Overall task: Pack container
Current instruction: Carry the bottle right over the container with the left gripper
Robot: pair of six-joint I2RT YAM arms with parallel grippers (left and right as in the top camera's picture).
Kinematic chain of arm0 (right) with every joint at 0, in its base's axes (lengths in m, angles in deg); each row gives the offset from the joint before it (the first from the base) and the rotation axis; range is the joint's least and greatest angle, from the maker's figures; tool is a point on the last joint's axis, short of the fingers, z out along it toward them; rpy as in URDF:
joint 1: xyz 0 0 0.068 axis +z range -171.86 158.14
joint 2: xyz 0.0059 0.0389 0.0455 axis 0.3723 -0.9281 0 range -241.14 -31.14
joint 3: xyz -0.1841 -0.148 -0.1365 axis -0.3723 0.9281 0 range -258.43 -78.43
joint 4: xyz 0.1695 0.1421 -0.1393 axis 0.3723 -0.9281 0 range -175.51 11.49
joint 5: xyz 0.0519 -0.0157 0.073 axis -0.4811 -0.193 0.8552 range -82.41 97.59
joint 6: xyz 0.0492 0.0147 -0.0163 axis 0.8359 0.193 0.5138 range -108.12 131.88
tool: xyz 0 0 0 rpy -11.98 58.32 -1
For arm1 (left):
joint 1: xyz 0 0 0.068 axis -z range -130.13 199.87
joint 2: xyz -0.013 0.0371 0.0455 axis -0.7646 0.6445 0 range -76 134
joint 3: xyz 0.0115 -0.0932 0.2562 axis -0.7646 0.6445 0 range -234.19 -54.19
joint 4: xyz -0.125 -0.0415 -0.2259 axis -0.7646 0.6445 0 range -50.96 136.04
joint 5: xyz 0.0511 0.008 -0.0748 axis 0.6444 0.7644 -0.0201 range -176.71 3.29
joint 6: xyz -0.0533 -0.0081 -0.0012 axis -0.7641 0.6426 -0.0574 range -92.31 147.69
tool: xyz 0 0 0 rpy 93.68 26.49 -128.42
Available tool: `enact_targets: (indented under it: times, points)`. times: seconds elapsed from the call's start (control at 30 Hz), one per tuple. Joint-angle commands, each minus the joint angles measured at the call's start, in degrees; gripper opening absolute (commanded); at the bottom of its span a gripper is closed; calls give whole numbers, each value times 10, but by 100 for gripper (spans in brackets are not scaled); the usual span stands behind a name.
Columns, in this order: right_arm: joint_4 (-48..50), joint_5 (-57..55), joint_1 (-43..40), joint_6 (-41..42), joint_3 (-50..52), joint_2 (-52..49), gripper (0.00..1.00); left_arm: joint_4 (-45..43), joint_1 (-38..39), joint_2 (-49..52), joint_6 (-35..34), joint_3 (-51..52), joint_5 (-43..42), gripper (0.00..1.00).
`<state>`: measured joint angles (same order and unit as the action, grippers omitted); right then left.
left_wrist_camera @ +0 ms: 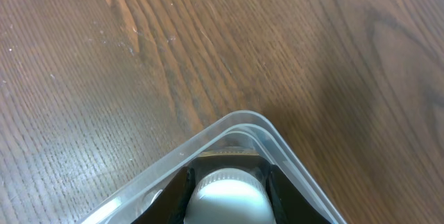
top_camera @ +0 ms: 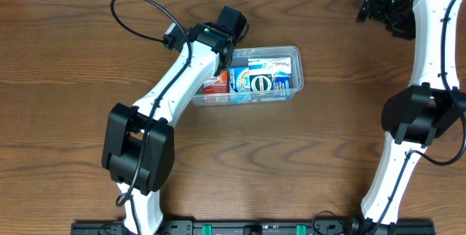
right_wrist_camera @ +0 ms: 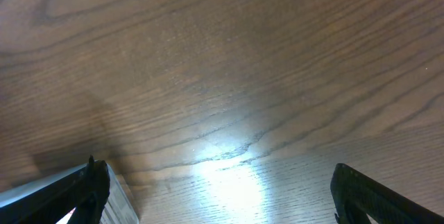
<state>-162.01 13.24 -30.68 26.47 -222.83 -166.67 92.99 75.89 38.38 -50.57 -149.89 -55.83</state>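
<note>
Left jaws clamp white cap (left_wrist_camera: 225, 197) in container (left_wrist_camera: 243, 118) corner.

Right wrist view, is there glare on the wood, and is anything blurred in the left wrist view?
Right wrist: a bright glare patch on the table, low centre. Left wrist: wood grain sharp; the white round object at the bottom edge looks soft.

A clear plastic container (top_camera: 298, 69) sits on the wooden table (top_camera: 65, 60), with blue-and-white packets (top_camera: 263, 79) and a red one (top_camera: 215, 84) inside. The left arm (top_camera: 175, 82) reaches over its left end. The right arm (top_camera: 429, 60) stands well apart.
</note>
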Motion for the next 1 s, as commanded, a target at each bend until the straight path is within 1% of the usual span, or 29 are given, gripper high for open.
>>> enact_targets:
  times: [0.0, 0.4, 0.57, 0.8, 0.9, 0.97]
  points:
    - [0, 4, 2, -5, -10, 3, 99, 5, 5, 6, -11, -12, 33, 14]
    - [0, 4, 2, -5, -10, 3, 99, 8, 10, 10, -14, 0, 48, 14]
    - [0, 4, 2, -5, -10, 3, 99, 39, 10, 12, -16, 0, 54, 14]
    - [0, 4, 2, -5, -10, 3, 99, 88, 10, 12, -62, 3, 54, 12]
    - [0, 4, 2, -5, -10, 3, 99, 89, 10, 12, -97, 7, 54, 10]
    - [0, 4, 2, -5, -10, 3, 99, 85, 10, 12, -103, 7, 54, 10]
